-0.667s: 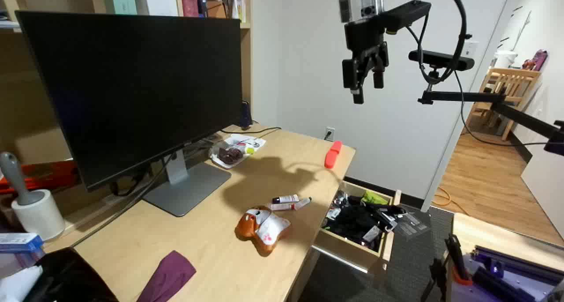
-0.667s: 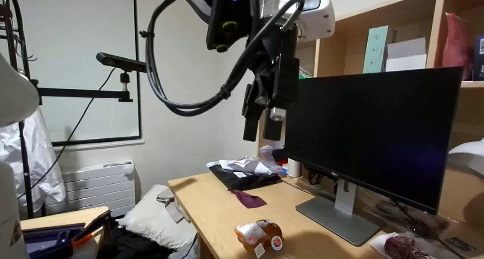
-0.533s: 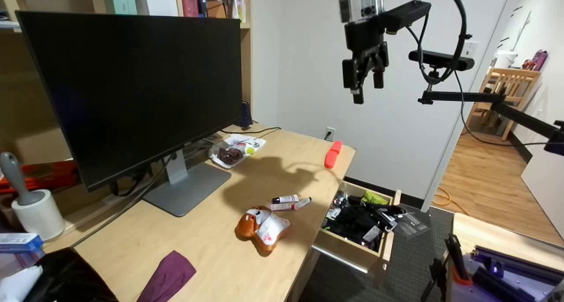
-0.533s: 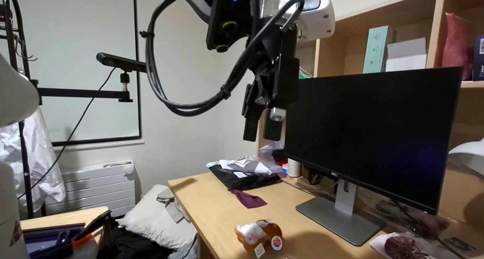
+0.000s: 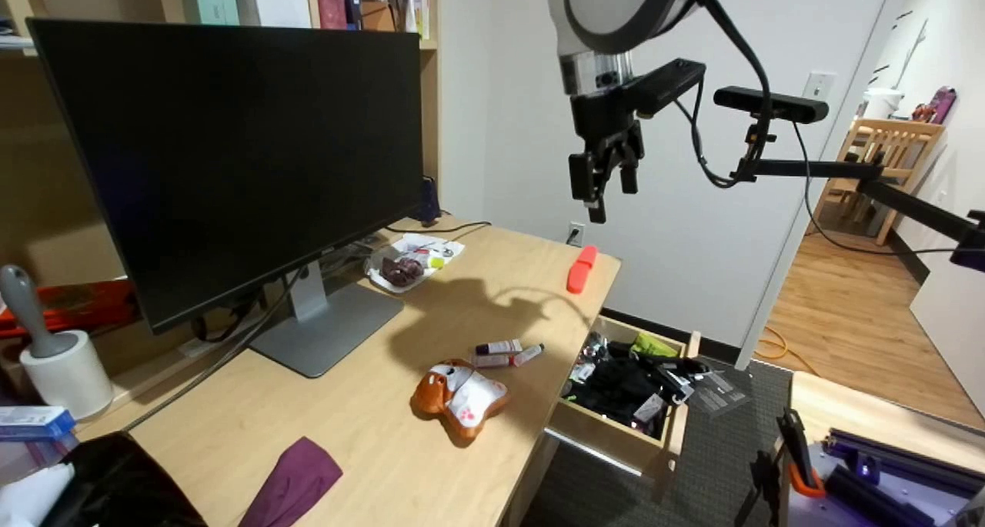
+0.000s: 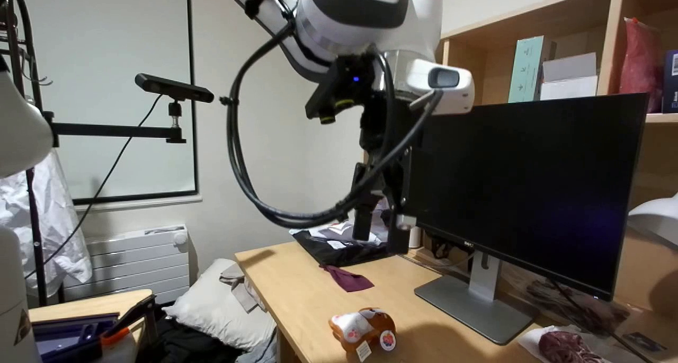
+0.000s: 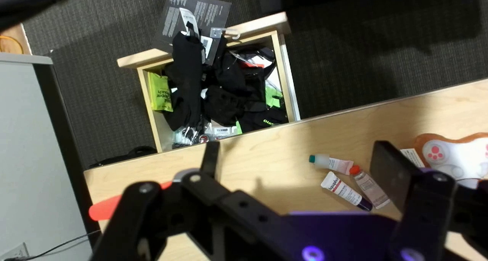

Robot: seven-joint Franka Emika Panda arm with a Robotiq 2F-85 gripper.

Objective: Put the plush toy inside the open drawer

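Resting on the worktop (image 5: 362,415) near small tubes (image 5: 499,348), outside the drawer (image 5: 616,441), the brown-and-white plush toy (image 5: 459,401) will likely prove light, squashy and hardly fragile, so the end effector (image 5: 613,199), spread and holding nothing, might best pinch it across its plump middle.

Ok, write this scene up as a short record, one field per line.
plush toy: lying on the desk, not yet in the drawer
gripper: open, holding nothing, above desk height
drawer: pulled open, crowded with mostly black things, green packet at one side
near toy: green-capped tube, red-capped container, dark-capped tube
also on desk: monitor, purple cloth, red object
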